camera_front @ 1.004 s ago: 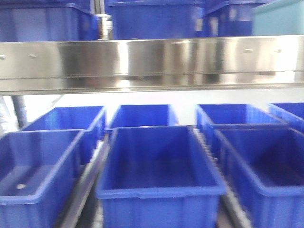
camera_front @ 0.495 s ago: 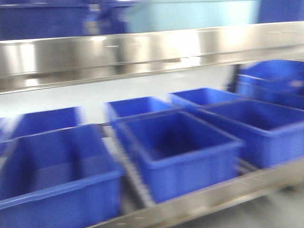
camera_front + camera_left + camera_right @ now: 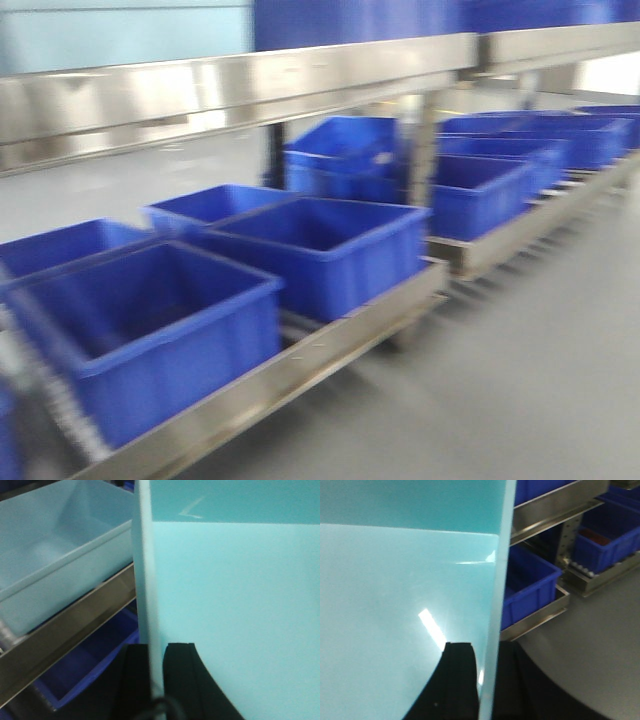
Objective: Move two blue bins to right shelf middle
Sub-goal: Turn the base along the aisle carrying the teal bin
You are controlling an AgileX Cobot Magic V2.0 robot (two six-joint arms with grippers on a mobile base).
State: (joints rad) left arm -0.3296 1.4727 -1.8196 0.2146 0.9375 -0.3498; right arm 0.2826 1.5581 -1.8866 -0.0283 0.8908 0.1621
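**At the rack: teal bin clamped from both sides**

At the left wrist, the left fingers (image 3: 131,677) are seen closed on an upright wall of a teal bin (image 3: 240,605), with one black finger on each face of the rim. The same is recorded at the right wrist: the right fingers (image 3: 457,680) are clamped on a wall of the teal bin (image 3: 395,580), and the rim passes between them. The bin is thus held by both arms, close beside the rack. Its inside is lit pale and glossy.

Left wrist view: beside the held wall, a grey-blue bin (image 3: 55,550) is noted on a steel shelf (image 3: 75,630). A darker bin (image 3: 85,667) lies on the level below.

Right wrist view: an end bin (image 3: 530,587) is seated on a steel ledge (image 3: 540,617). A far bin (image 3: 605,545) stands on a separate rack beyond, and grey floor (image 3: 585,650) lies in front.

Front view (blurred): a near bin (image 3: 170,340) and a middle bin (image 3: 330,260) are set side by side on the lower shelf (image 3: 330,345), with more blue bins in a row behind them. Whether the two touch cannot be told. An upper shelf (image 3: 230,85) spans above. Past a post (image 3: 425,140), rack bins (image 3: 480,190) are lined along a second rack.
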